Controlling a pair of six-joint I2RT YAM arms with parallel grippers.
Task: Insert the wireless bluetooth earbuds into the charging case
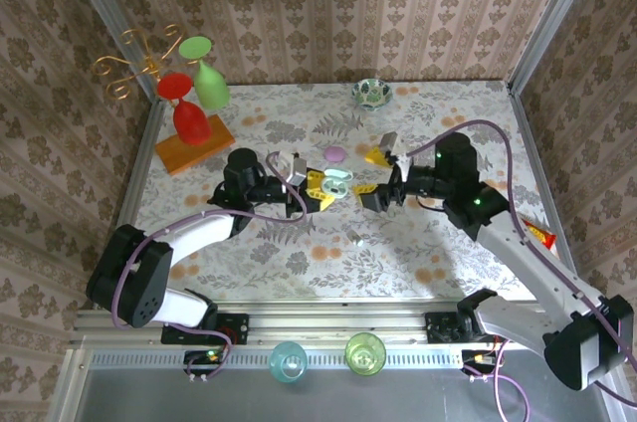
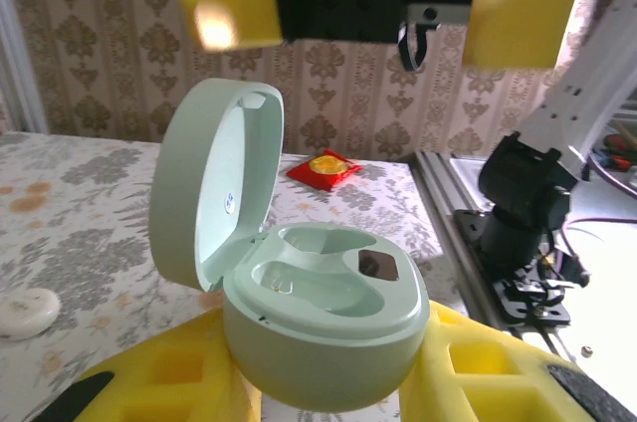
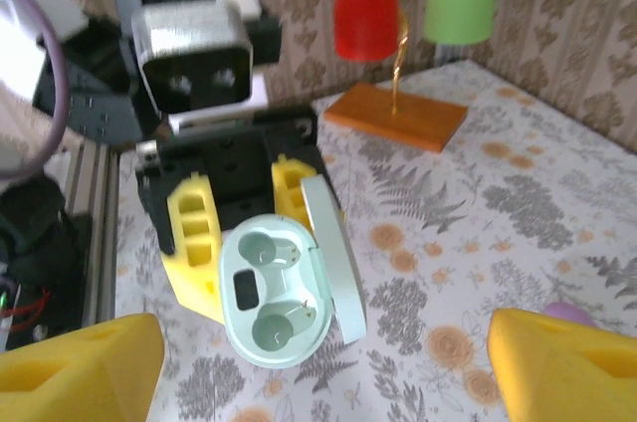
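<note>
My left pincer [image 1: 320, 192] clamps mint charging case [image 2: 318, 332], lid [image 2: 214, 183] open, centre frame. Both wells [image 2: 299, 278] look empty. My right pincer [image 3: 323, 357] gapes wide, empty, facing case. Possible earbud [image 1: 356, 237]: pale speck on table [image 1: 249, 253], lower centre. Insertion not begun.

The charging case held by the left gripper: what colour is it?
The charging case is pale mint green, lid included; the left wrist view shows it best.

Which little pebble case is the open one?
The mint-green case in the left gripper: its lid stands up. The lilac case on the table lies shut.
</note>
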